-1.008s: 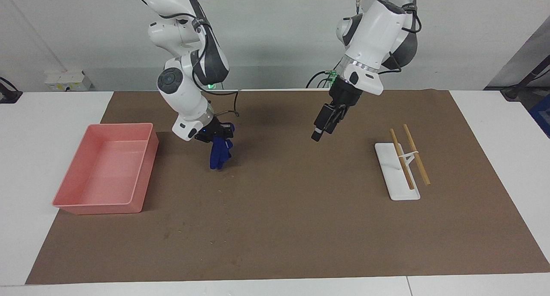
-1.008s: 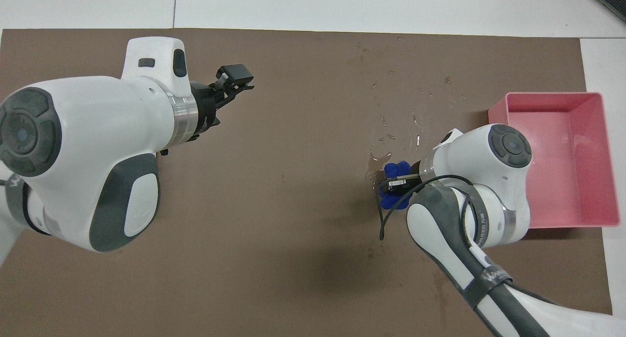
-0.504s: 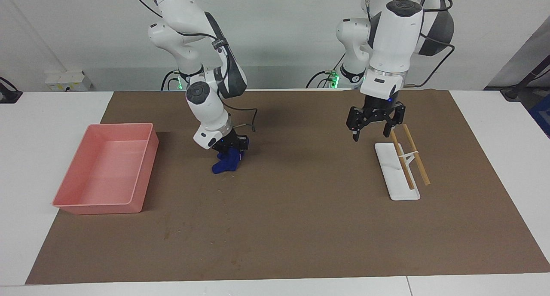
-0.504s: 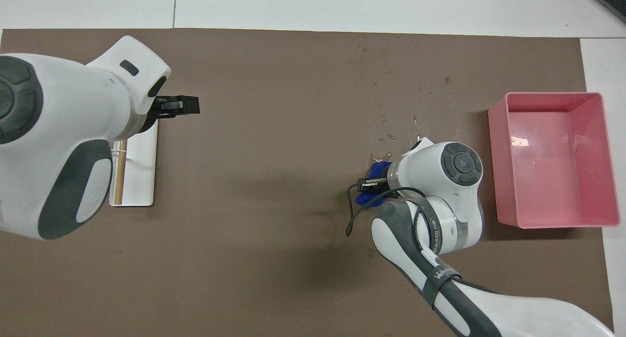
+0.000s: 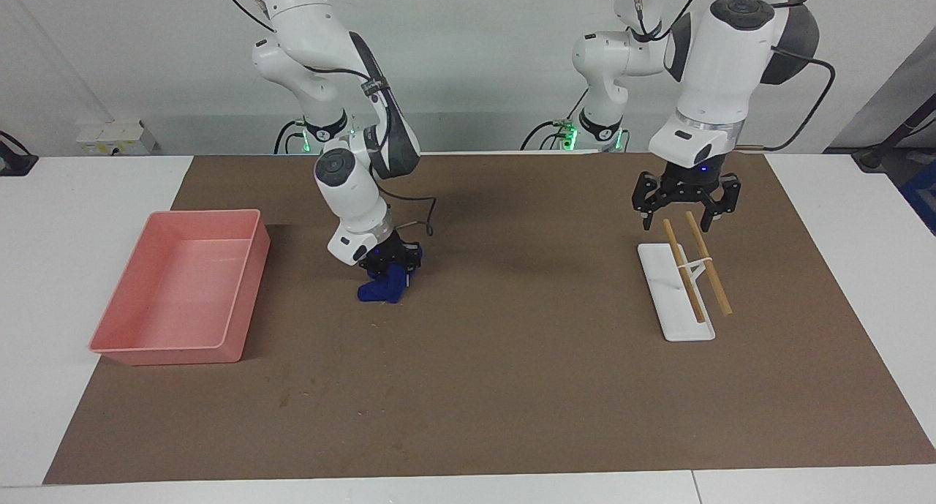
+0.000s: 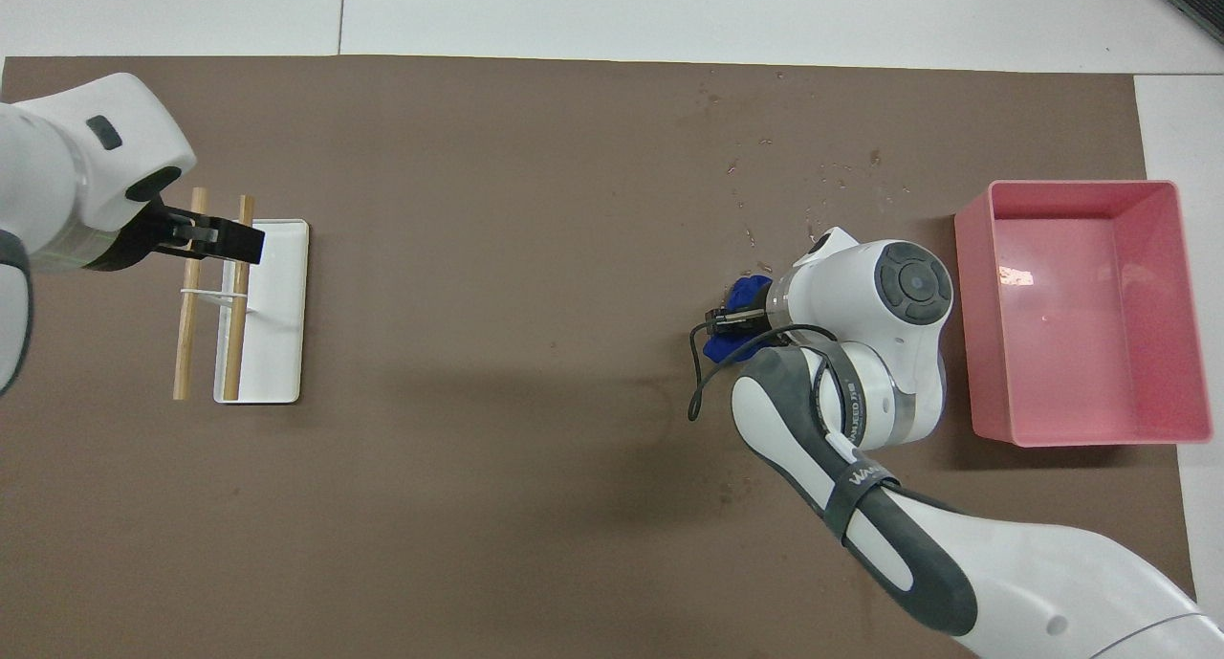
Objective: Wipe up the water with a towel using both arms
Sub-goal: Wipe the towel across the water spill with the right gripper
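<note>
since the earlier frames the left gripper (image 5: pixel 684 215) has swung out toward its own arm's end of the table and now hangs over the robot-side ends of the two wooden rods (image 5: pixel 695 270) on the white rack (image 5: pixel 676 303), its jaws spread wide. over the same time the right gripper (image 5: pixel 390 266) has come down, and the towel (image 5: pixel 382 289), which hung loose in the air before, is now bunched against the brown mat (image 5: pixel 497 387). the right jaws are closed on the towel's upper part. in the overhead view the towel (image 6: pixel 734 307) shows only partly past the right arm's wrist, at the robot-side edge of the scattered water drops (image 6: pixel 794 200). the pink tray (image 5: pixel 117 321) sits on the mat's edge at the right arm's end, near the towel but not touching it.
</note>
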Motion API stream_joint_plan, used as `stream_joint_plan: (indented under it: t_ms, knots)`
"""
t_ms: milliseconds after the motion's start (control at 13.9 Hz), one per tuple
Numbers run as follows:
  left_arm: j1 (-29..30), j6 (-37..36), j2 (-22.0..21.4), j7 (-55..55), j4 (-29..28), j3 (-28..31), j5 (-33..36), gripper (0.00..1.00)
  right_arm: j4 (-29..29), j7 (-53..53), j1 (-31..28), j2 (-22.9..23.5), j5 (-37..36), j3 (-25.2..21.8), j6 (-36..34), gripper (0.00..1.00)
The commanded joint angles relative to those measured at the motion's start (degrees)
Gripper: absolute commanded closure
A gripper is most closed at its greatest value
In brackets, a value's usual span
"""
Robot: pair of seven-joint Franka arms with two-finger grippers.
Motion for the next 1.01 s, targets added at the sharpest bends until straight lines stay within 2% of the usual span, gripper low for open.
stream_joint_plan:
  t_ms: [0, 216, 504, 648, 936]
  knots:
    - [2.3, -5.0, 1.6, 5.5, 3.8, -0.2, -1.8, 0.0, 6.7, -3.0, -1.4, 7.8, -0.5, 0.0, 3.5, 1.0]
    - [3.5, -0.7, -0.1, 6.0, -1.0, -0.2, -2.7, 0.0, 10.3, -3.8, -1.7, 10.5, -1.4, -0.1, 3.6, 1.0]
    - [4.2, -1.0, -0.8, 5.3, -2.4, -0.3, -3.7, 0.0, 14.0, -8.9, -6.3, 13.3, -6.3, -0.1, 3.6, 1.0]
    - [6.8, -2.0, -0.9, 5.0, -2.3, -0.2, -8.0, 0.0, 15.4, -13.2, -8.3, 15.0, -6.6, -0.1, 4.3, 1.0]
    - [7.5, -6.2, 0.1, 5.6, 1.0, -0.3, -7.1, 0.0, 17.5, -17.2, -10.1, 16.6, -10.7, -0.1, 5.2, 1.0]
